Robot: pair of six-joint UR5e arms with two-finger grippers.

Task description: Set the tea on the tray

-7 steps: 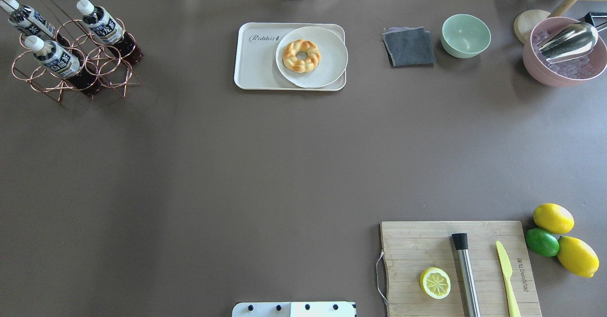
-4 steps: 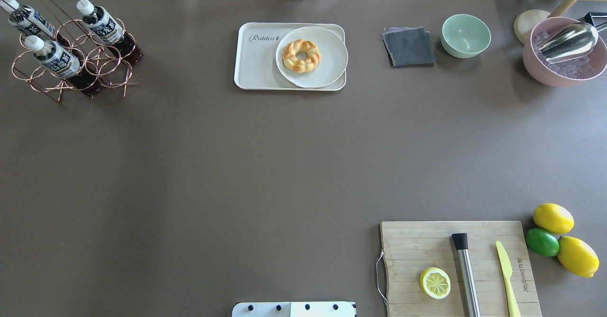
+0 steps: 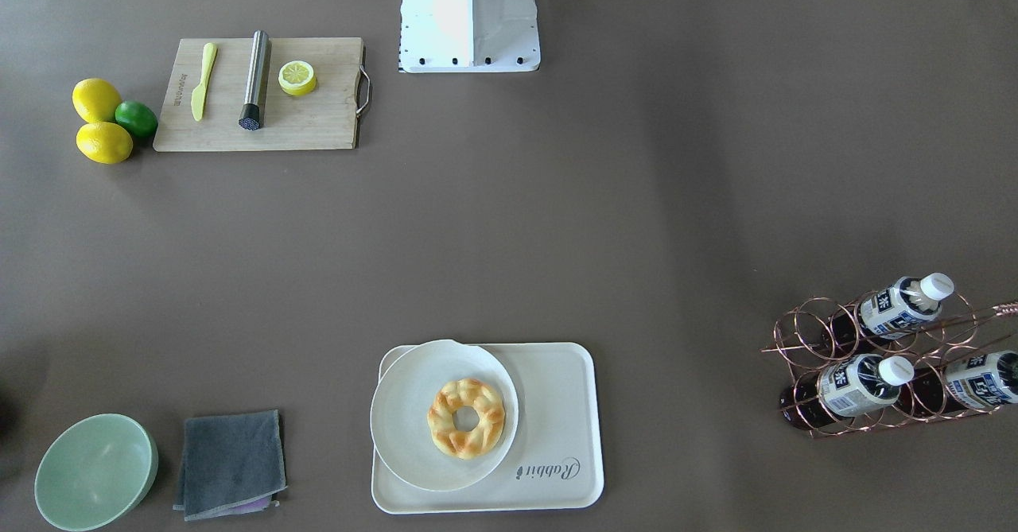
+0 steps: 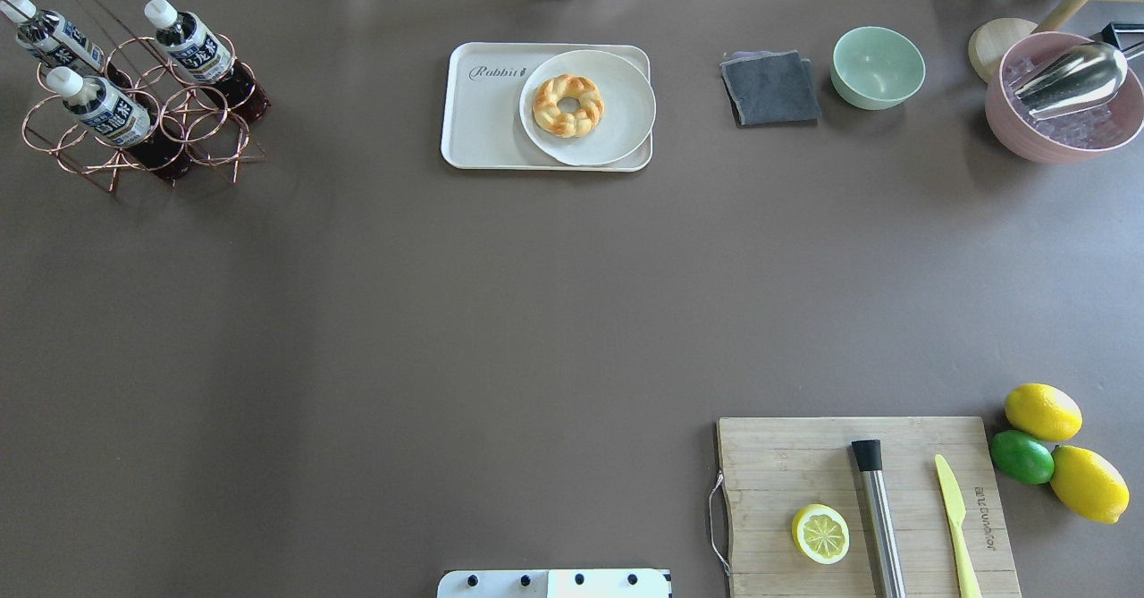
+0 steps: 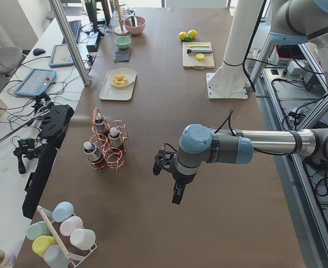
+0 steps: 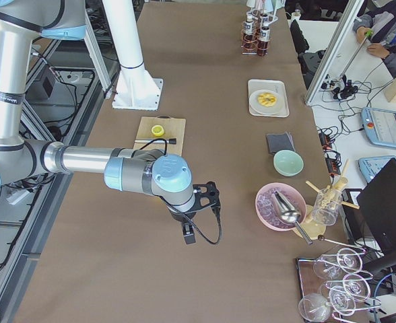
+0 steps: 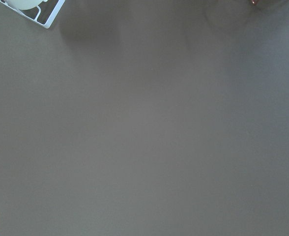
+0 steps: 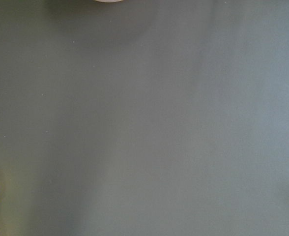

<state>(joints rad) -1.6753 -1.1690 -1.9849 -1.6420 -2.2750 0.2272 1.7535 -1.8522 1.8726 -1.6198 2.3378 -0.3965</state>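
Three tea bottles (image 4: 192, 44) with white caps stand tilted in a copper wire rack (image 4: 210, 129) at the far left of the table, also in the front view (image 3: 855, 385) and the left view (image 5: 101, 124). The cream tray (image 4: 483, 124) with the "Rabbit" logo lies at the far middle, also in the front view (image 3: 557, 405). My left gripper (image 5: 175, 195) hangs over bare table, nearer the robot than the rack; I cannot tell its state. My right gripper (image 6: 188, 235) hangs over bare table beyond the cutting board; I cannot tell its state. Neither shows in the overhead or front views.
A white plate (image 4: 617, 124) with a doughnut (image 4: 567, 105) covers the tray's right half. A grey cloth (image 4: 770, 88), green bowl (image 4: 878, 66) and pink ice bowl (image 4: 1064, 138) sit far right. A cutting board (image 4: 769, 473), lemons and a lime (image 4: 1022, 456) lie near right.
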